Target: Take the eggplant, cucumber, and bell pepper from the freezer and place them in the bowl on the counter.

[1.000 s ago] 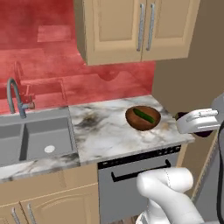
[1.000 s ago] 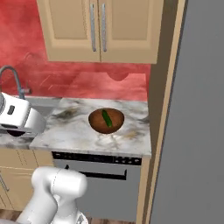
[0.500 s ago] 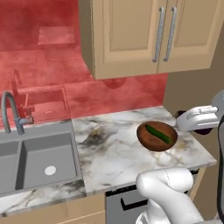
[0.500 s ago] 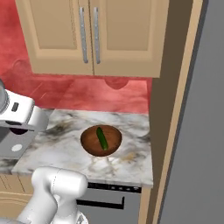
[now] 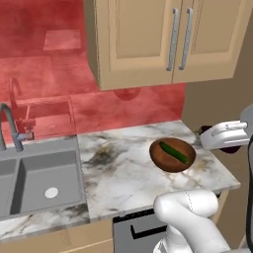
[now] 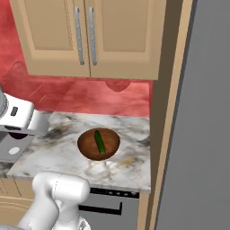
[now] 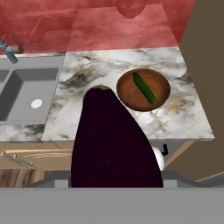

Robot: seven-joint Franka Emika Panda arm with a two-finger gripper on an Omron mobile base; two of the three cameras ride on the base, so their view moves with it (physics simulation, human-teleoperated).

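Observation:
The dark purple eggplant point(image 7: 114, 144) looms large in the hand view, held between my fingers, whose grey tips show on either side of it. My gripper point(image 5: 228, 147) is shut on it, hovering in front of the counter, short of the bowl. The brown bowl point(image 5: 163, 159) sits on the marble counter point(image 5: 118, 168) with the green cucumber point(image 5: 174, 152) lying inside it. In the right base view the bowl point(image 6: 87, 148) and cucumber point(image 6: 99, 142) lie right of my hand. The grey freezer point(image 6: 200, 134) door stands shut at the far right. The bell pepper is out of view.
A steel sink point(image 5: 34, 183) with a faucet point(image 5: 12, 128) lies left of the counter. Tan wall cabinets point(image 5: 163, 39) hang above the bowl. A tan side panel point(image 6: 168, 117) separates counter and freezer. A dishwasher front point(image 6: 108, 209) sits under the counter.
The whole picture has shifted in both base views, so the base has moved; the counter and bowl now appear nearer and larger. My gripper still holds the eggplant.

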